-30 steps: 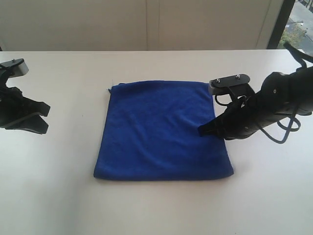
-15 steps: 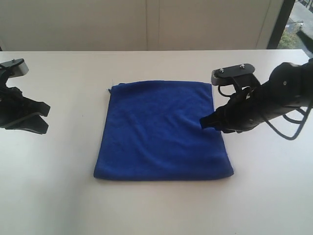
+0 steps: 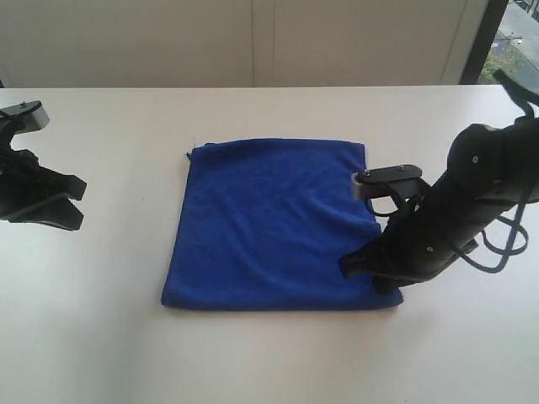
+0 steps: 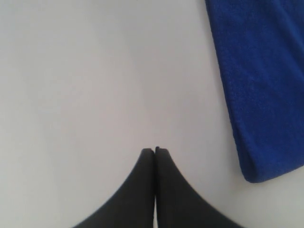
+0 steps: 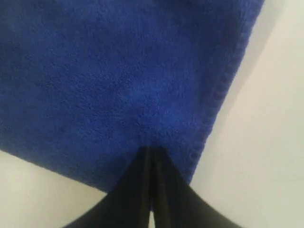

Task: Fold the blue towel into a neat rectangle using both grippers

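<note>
Left gripper (image 4: 155, 152) sits at 9 o'clock in the exterior view, well apart from the cloth, held well above the table (image 3: 126, 337). Its fingers are pressed together with nothing between them.

The blue towel (image 3: 269, 223) lies flat at centre, folded to a near-square. Its edges are fairly true, with a small nub at its 11 o'clock corner.

Right gripper (image 3: 352, 264) is at the towel's 4 o'clock. Its tips are pinched together, nothing visibly caught in them, and they hover a little above the pile near that corner.

Judgement: the step in hand looks like pressing or smoothing that corner.
- Use light downward pressure only.
- Stroke outward toward the hem so the layers keep register.
- Lift straight up before leaving.

Risk — microfibre may cling to the fingers, so the top layer could ride along.
</note>
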You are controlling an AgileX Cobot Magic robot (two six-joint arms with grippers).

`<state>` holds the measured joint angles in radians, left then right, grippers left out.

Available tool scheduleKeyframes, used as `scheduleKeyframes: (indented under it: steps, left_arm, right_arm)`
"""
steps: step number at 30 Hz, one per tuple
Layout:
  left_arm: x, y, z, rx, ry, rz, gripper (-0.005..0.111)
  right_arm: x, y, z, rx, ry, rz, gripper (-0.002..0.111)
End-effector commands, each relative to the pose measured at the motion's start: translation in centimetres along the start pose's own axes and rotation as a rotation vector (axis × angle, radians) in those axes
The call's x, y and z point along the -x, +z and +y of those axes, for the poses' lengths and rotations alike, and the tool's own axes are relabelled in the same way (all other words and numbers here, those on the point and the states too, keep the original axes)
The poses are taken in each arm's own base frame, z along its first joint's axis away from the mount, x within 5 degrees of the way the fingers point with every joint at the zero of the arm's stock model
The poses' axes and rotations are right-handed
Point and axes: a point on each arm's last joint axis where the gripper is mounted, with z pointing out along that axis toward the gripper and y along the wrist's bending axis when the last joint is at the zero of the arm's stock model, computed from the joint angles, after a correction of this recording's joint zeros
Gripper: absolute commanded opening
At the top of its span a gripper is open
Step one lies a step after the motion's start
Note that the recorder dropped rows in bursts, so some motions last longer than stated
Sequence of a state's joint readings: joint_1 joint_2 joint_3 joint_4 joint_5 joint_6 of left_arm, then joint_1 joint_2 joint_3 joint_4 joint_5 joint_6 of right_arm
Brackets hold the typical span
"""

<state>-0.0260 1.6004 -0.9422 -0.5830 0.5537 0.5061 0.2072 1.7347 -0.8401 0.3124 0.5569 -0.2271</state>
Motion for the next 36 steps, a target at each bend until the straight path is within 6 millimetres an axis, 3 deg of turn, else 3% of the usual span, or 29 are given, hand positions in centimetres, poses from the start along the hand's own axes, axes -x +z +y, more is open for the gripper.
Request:
scheduleKeyframes:
  steps: [1,5,10,14,22,31,36]
  left_arm:
    - [-0.1,-0.2,-0.1,-0.011,-0.014,0.001,0.000]
    - [-0.1,-0.2,-0.1,-0.011,-0.014,0.001,0.000]
    - [-0.1,-0.2,-0.1,-0.011,-0.014,0.001,0.000]
    - [-0.1,-0.2,-0.1,-0.011,-0.014,0.001,0.000]
    - [-0.1,-0.2,-0.1,-0.010,-0.016,-0.003,0.000]
    - [0.2,-0.2,0.1,0.013,-0.017,-0.034,0.000]
    - [-0.3,-0.1,-1.1,-0.097,-0.031,0.028,0.000]
  right_arm:
    - [-0.8,1.3,-0.2,-0.006,-0.001,0.095,0.000]
    - [-0.5,0.9,-0.1,0.002,0.010,0.071,0.000]
    - [0.7,-3.5,0.8,0.025,-0.003,-0.075,0.000]
    - [0.7,-4.8,1.1,0.029,-0.009,-0.118,0.000]
    - [-0.8,-3.4,0.7,0.021,0.004,-0.065,0.000]
    - [-0.8,-3.4,0.7,0.021,0.004,-0.067,0.000]
    - [-0.8,-3.4,0.7,0.021,0.004,-0.066,0.000]
